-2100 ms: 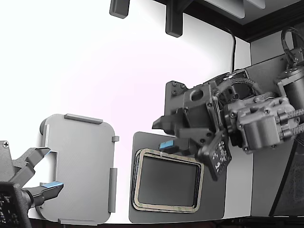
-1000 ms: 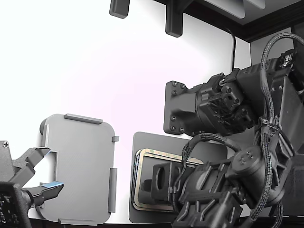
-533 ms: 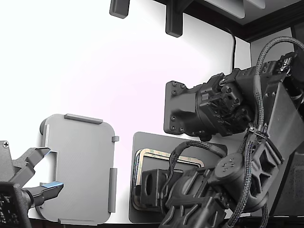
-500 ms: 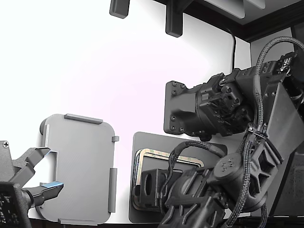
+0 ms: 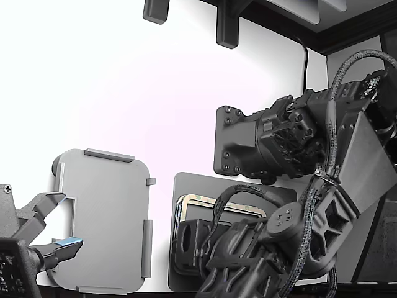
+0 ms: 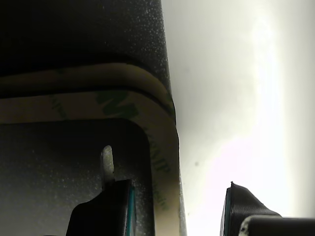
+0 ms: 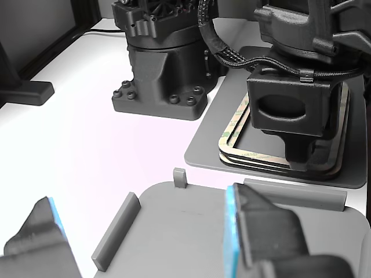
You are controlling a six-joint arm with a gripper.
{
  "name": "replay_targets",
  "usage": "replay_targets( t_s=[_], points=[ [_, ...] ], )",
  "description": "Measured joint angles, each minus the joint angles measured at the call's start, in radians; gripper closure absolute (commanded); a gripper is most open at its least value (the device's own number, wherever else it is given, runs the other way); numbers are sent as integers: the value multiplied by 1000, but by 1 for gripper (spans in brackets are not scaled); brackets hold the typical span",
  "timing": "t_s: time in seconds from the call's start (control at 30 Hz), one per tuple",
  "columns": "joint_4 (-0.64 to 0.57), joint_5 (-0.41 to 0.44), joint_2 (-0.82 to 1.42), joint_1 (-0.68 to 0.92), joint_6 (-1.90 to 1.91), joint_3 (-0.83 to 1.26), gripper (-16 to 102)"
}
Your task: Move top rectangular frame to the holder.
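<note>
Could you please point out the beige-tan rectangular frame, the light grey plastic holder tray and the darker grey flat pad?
Beige-tan rectangular frame point(image 7: 233, 134): other view, near-left side strip.
Light grey plastic holder tray point(image 5: 105, 211): exterior view, bare floor.
Darker grey flat pad point(image 7: 211, 147): other view, bare near-left margin.

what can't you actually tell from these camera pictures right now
- Whether the fingers touch the top rectangular frame: the wrist view cuts off their lower part.
- Most of the frame stack in the exterior view: the arm covers it.
- How many frames are stacked: the other view shows layered edges, too thin to count.
- The holder's near edge in the exterior view: cut by the picture's edge.
</note>
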Motion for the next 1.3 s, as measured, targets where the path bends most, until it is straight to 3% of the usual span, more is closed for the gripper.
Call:
replay_targets(
  t_s=[0.47, 1.3],
  points=[
    [29, 6, -15, 0, 25, -17, 30],
    [8, 14, -32, 0, -9, -12, 37]
  ],
)
